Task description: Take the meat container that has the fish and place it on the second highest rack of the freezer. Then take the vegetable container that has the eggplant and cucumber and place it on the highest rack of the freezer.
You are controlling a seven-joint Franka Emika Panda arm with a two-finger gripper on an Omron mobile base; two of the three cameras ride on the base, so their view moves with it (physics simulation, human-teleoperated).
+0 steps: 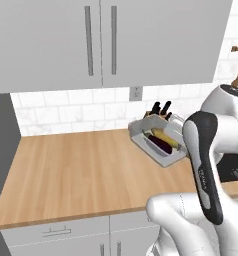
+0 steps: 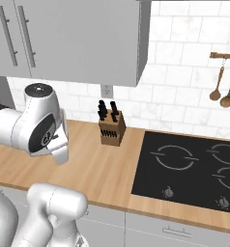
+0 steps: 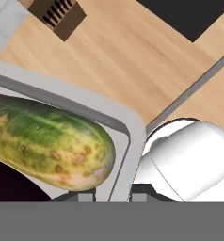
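Veggie box: the vegetable container (image 1: 158, 141) is a light grey tray. It is held up above the wooden counter (image 1: 81, 170), just in front of the knife block (image 1: 160, 111), and looks tipped up at one side.
Cucumber: the cucumber (image 3: 48, 141) is yellowish-green with brown spots. It lies in the tray, very close above the pincer's tips in the hand view.
Eggplant: the eggplant (image 1: 160, 145) is dark purple. It lies right beside the cucumber, on the side nearer the robot.
Pincer: the gripper (image 3: 113, 196) is right at the tray's rim. One tip is inside the wall and one is outside it. The tips squeeze the wall.
Counter: light brown wood, long and flat.
Past the pincer: the black stove top (image 2: 189, 166) is set into the counter beyond the tray and knife block.
Room: white tile wall (image 2: 184, 58), grey upper cabinets (image 1: 101, 40), wooden spoons (image 2: 225, 87) hanging on a rail over the stove, and an outlet (image 2: 107, 91) on the wall.
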